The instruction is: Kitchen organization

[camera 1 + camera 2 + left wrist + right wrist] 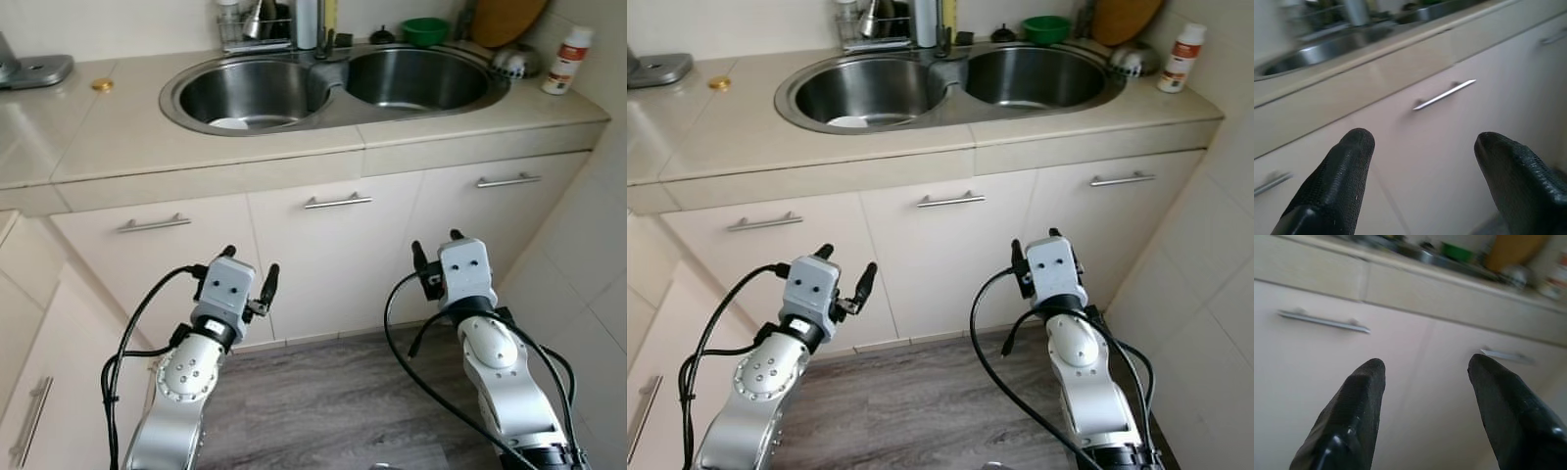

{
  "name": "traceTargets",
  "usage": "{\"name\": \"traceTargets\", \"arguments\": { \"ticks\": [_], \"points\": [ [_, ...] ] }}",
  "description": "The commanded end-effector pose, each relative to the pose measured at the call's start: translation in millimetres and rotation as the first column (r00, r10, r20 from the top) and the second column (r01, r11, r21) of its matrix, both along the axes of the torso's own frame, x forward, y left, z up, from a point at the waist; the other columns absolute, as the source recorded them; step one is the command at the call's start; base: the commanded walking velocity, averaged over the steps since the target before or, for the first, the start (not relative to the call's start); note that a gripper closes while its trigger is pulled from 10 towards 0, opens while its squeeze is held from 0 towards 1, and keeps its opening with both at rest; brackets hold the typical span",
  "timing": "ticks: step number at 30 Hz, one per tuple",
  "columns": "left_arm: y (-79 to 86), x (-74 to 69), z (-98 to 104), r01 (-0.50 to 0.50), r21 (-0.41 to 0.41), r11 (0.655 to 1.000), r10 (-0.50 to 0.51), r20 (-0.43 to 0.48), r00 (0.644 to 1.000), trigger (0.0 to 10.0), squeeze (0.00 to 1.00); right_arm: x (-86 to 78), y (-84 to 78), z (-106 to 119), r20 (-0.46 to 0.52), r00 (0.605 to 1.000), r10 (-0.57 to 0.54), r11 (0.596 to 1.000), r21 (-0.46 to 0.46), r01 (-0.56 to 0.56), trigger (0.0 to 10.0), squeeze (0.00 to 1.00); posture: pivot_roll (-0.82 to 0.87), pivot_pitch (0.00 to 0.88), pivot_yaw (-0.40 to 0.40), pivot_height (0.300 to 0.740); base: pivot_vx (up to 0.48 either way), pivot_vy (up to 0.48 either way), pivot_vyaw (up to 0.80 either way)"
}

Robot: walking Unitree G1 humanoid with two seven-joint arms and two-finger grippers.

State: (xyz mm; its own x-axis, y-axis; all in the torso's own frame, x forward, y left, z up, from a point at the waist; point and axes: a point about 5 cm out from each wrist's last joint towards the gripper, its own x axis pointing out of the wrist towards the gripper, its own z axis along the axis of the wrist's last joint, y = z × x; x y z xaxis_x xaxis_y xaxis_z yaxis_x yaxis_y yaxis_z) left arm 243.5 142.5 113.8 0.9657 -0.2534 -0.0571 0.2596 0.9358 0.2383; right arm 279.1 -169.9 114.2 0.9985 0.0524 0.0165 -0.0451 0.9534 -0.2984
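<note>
Standing before a cream counter [127, 117] with a double steel sink [333, 88] set in it. Below, three pale cabinet doors, each with a slim steel handle [338, 202]; judged stiff and light to swing, best taken at mid-handle, though smooth metal may slip. In the left basin, a white plate [233, 123], likely fragile, best lifted by its rim. At the back, a dish rack [253, 29] and a green bowl [425, 30]; by the right wall, a white bottle [566, 61] with red label, light, easily tipped. Left of the sink, a small gold lid [102, 85]. Left gripper [249, 273] and right gripper [436, 247] both raised before the doors, fingers spread, holding nothing
</note>
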Motion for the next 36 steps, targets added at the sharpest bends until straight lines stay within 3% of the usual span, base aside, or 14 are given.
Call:
{"name": "traceTargets", "arguments": {
  "ticks": [1,9,15,25,29,36],
  "points": [
    [-1.5,1.1,2,0.008,-0.008,1.0,-0.008,-0.005,1.0,10.0,0.0,-0.6,-5.0,1,-0.006,1.0,-0.012,1.0,0.008,0.012,10.0,0.0,-0.07,0.001,-0.013,0.74,0.0,0.48,-0.8],
    [-1.1,1.1,2,-0.008,-0.033,0.999,0.009,0.004,1.0,10.0,0.0,4.2,-4.4,3,0.001,1.0,-0.011,1.0,0.003,0.011,10.0,0.0,-0.06,0.0,-0.027,0.74,0.0,0.465,-0.1],
    [0.7,1.1,3,-0.021,-0.033,0.999,0.022,0.012,1.0,10.0,0.0,4.4,-4.2,3,0.003,1.0,-0.011,1.0,-0.001,0.011,10.0,0.0,-0.05,0.0,-0.033,0.74,0.0,0.0,-0.4],
    [4.5,7.6,5,-0.035,-0.037,0.999,0.036,0.029,0.999,10.0,0.0,9.5,-16.0,5,0.023,0.994,-0.106,0.993,-0.042,0.107,10.0,0.0,-0.06,0.0,-0.031,0.74,0.0,0.0,-0.64],
    [4.7,8.2,4,-0.04,-0.057,0.998,0.041,0.022,0.999,10.0,0.0,10.2,-19.0,4,0.022,0.991,-0.129,0.99,-0.051,0.13,10.0,0.0,-0.06,0.0,-0.031,0.74,0.0,0.0,0.0],
    [3.5,8.5,1,-0.03,-0.068,0.997,0.031,0.017,0.999,10.0,0.0,10.7,-20.3,3,0.024,0.989,-0.146,0.988,-0.049,0.147,10.0,0.0,-0.06,0.0,-0.033,0.74,0.429,0.0,0.0]
  ]
}}
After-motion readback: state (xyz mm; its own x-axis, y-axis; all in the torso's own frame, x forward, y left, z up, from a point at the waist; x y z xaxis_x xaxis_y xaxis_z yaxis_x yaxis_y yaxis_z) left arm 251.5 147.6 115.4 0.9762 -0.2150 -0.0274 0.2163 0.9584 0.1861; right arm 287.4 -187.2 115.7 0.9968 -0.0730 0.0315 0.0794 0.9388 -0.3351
